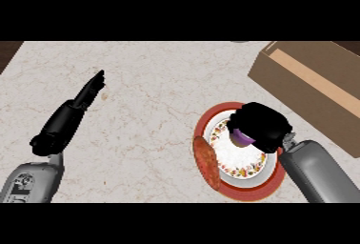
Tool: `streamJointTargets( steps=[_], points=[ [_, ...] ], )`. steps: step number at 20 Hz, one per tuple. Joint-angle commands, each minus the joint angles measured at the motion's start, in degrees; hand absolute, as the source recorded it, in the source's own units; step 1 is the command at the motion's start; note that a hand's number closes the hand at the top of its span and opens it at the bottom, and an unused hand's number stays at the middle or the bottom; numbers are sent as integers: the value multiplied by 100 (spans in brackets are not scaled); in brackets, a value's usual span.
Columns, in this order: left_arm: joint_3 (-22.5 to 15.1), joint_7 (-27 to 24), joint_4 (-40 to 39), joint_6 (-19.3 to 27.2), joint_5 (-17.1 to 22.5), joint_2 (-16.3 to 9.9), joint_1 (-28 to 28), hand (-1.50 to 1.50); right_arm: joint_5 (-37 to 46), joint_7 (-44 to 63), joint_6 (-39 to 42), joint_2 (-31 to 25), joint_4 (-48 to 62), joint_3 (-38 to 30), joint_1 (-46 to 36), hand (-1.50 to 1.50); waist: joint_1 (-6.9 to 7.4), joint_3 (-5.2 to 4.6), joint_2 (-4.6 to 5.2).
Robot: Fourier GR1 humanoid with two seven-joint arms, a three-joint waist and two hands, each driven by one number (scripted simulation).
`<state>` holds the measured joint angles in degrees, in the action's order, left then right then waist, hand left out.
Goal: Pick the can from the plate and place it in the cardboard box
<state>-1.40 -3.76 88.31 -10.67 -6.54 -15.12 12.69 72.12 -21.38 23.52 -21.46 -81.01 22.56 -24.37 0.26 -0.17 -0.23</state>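
A purple can (243, 138) stands on a red-rimmed, flower-patterned plate (235, 188) at the lower right of the head view. My right hand (262, 125) is curled round the can from above and hides most of it; only a purple patch shows at the hand's left. The cardboard box (295, 78) lies at the upper right, its open top facing up, just beyond the plate. My left hand (74, 112) rests open at the left, fingers straight and pointing away, far from the plate.
A long reddish-brown object (206, 159) leans on the plate's left rim. The marble counter (155, 71) spreads left and above the plate. The picture's black border runs along the top.
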Motion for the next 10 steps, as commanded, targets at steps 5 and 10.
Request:
streamJointTargets(
  steps=[5, 10],
  points=[
    [241, 78, -78, -170, -4, -75, 151, 0, 80, -58, -280, 669, 365, -311, -431, 150, -1, 16, 29],
    [34, -118, -116, -100, -60, 111, 18, 0, -299, 1779, -118, 2084, 1379, -1143, -636, 150, 92, 14, 89]
  ],
)
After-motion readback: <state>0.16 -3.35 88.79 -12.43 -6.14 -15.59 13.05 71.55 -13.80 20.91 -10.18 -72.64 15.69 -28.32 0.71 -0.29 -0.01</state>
